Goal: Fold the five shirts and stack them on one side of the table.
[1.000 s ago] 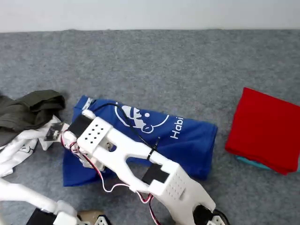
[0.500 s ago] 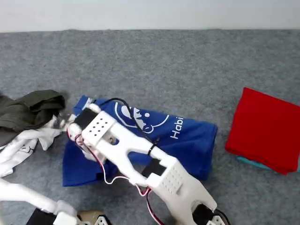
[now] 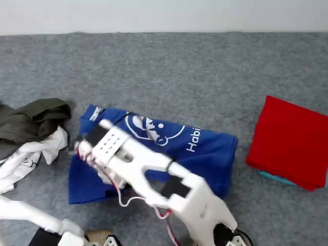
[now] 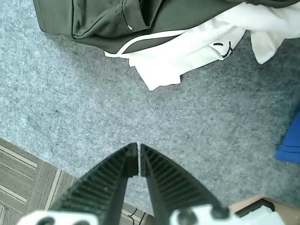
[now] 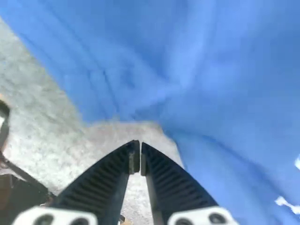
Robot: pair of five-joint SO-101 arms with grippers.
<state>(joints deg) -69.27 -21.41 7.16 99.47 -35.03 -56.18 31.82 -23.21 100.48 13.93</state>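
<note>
**Blue shirt: handling notes and claw position**

The table (image 3: 205,66) has a grey, felt-like top that will probably grip cloth and resist sliding. The blue shirt (image 3: 205,154) lies mid-table, partly folded into a long band. I expect it to be light, soft and limp, so it will sag and drag unless I take it at a hem or corner, through all layers at once. I judge the near left corner to be the best hold.

The red shirt (image 3: 292,141) lies folded at the right side on a teal shirt (image 3: 271,178). The olive shirt (image 3: 31,123) and white shirt (image 3: 31,154) lie crumpled at the left.

My right claw (image 5: 135,157) is pressed together and pinches nothing. Its tips are over bare table just beside the blue shirt's edge, and I cannot confirm contact. My left claw (image 4: 139,159) is likewise pressed together and empty, near the table's front edge and apart from the white shirt.
</note>
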